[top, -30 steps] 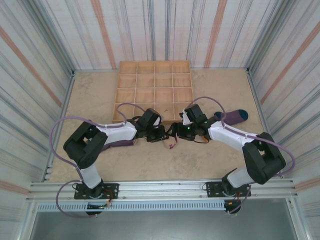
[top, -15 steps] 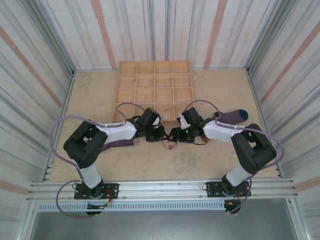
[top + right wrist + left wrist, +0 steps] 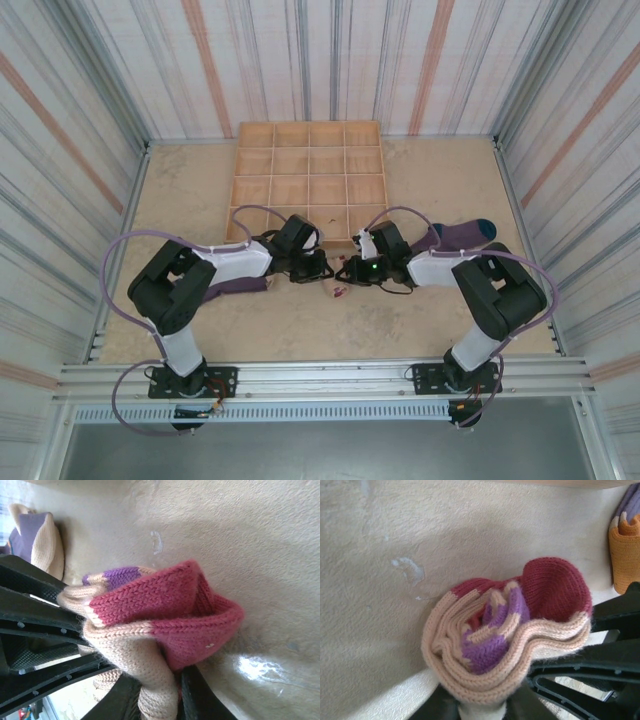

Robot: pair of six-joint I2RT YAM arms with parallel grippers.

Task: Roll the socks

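Observation:
A cream sock (image 3: 505, 645) with a maroon toe and purple stripes is bunched into a loose roll on the table. My left gripper (image 3: 480, 707) is shut on its cream outer layers. My right gripper (image 3: 157, 692) is shut on the same sock (image 3: 160, 615) from the other side, at a cream part. From above, both grippers (image 3: 318, 268) (image 3: 350, 271) meet over this sock (image 3: 334, 287) in front of the tray. The purple sock (image 3: 460, 234) with a teal toe lies to the right. A dark purple sock (image 3: 236, 288) lies under my left arm, and its tan toe (image 3: 47, 545) appears in the right wrist view.
A wooden tray (image 3: 238, 190) of square compartments stands just behind the grippers. An orange cuff (image 3: 625, 555) lies close to the right of the roll. Striped walls enclose the table on three sides.
My right gripper has moved down to the cream sock and closed on it, its arm folding in. My left gripper has stayed on the sock.

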